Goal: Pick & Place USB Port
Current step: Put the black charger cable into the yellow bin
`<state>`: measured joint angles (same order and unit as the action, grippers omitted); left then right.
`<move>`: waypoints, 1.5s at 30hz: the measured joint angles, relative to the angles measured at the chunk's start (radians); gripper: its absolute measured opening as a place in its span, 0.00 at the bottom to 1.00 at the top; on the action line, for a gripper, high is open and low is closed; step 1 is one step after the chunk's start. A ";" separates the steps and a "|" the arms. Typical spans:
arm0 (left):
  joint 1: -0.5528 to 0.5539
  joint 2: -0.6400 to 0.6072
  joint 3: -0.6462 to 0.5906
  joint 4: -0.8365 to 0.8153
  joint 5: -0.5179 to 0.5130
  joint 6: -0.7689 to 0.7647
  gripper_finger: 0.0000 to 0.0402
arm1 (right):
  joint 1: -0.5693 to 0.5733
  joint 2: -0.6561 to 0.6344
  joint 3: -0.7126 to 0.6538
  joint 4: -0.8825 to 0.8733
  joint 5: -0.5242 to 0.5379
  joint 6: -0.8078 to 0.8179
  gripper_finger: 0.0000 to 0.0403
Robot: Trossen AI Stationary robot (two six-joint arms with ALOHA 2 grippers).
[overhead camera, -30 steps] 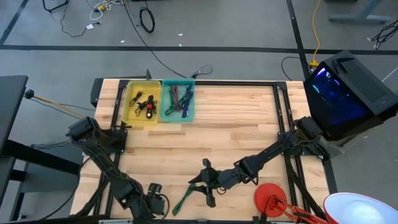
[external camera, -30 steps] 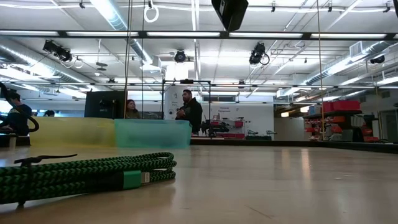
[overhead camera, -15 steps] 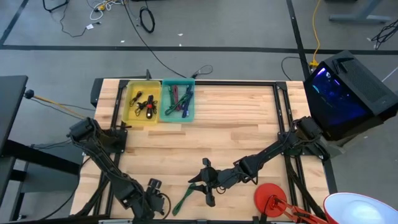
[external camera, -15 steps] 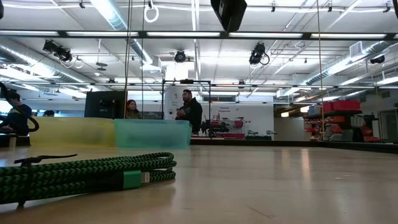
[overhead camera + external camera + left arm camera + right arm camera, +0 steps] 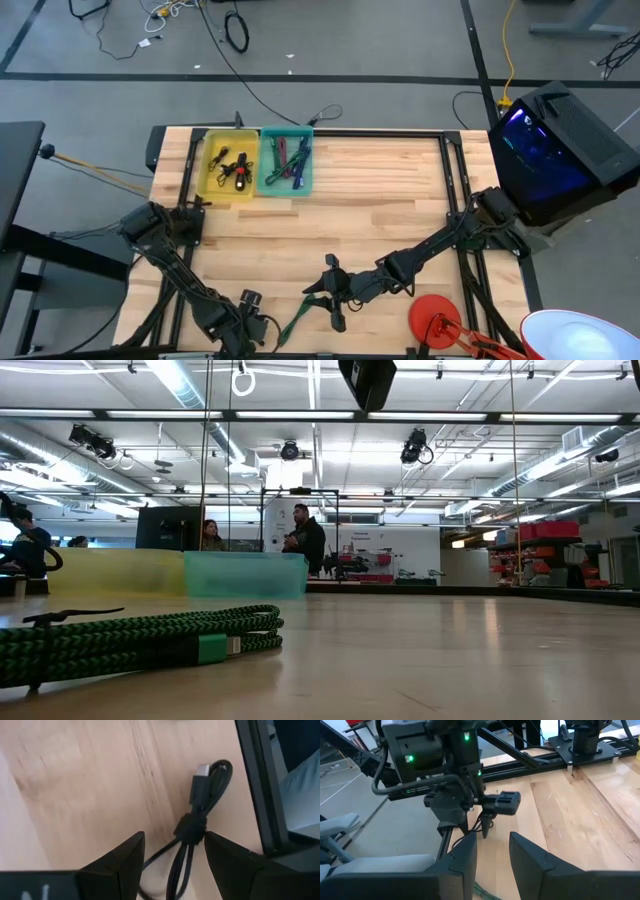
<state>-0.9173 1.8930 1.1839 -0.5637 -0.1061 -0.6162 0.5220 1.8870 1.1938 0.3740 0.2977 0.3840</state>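
Observation:
A black USB cable (image 5: 192, 820) lies coiled on the wood near the table's near left corner, bound by a tie, its metal plug (image 5: 202, 770) free. My left gripper (image 5: 175, 842) points steeply down over it, open, one finger on each side of the bundle; it also shows in the high view (image 5: 252, 322) and in the right wrist view (image 5: 476, 827). My right gripper (image 5: 333, 293) hangs open near the near edge's middle with nothing between its fingers. A green braided cable (image 5: 295, 320) lies flat on the table between the two grippers.
A yellow bin (image 5: 228, 163) and a teal bin (image 5: 286, 160), both with cables in them, stand at the far left. A black frame rail (image 5: 260, 785) runs close beside the black cable. A red object (image 5: 435, 318) sits at the near right. People stand in the room behind (image 5: 305, 540).
My left gripper has come down toward the black cable at the near left corner and tipped to point more steeply down. Its fingers have stayed open. My right arm has kept still.

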 joint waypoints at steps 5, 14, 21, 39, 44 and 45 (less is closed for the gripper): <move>-0.001 0.035 0.005 0.014 -0.011 -0.004 0.53 | 0.000 0.000 0.000 0.000 0.000 0.000 0.29; -0.001 0.045 0.003 0.018 -0.046 -0.050 0.52 | 0.000 0.000 0.000 -0.001 0.000 0.000 0.29; 0.003 0.047 0.002 0.019 -0.069 -0.053 0.36 | 0.000 0.000 0.000 0.000 0.000 0.000 0.29; -0.002 0.034 0.000 0.048 -0.156 -0.026 0.09 | 0.000 0.000 0.000 0.000 0.000 0.000 0.29; 0.003 -0.023 -0.004 -0.017 -0.328 -0.020 0.09 | 0.000 0.000 0.000 -0.001 0.000 0.000 0.29; 0.002 -0.048 -0.003 -0.052 -0.366 -0.030 0.09 | 0.000 0.000 0.000 0.000 0.000 0.000 0.29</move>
<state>-0.9155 1.8447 1.1814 -0.6161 -0.4719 -0.6459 0.5220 1.8870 1.1938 0.3737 0.2977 0.3843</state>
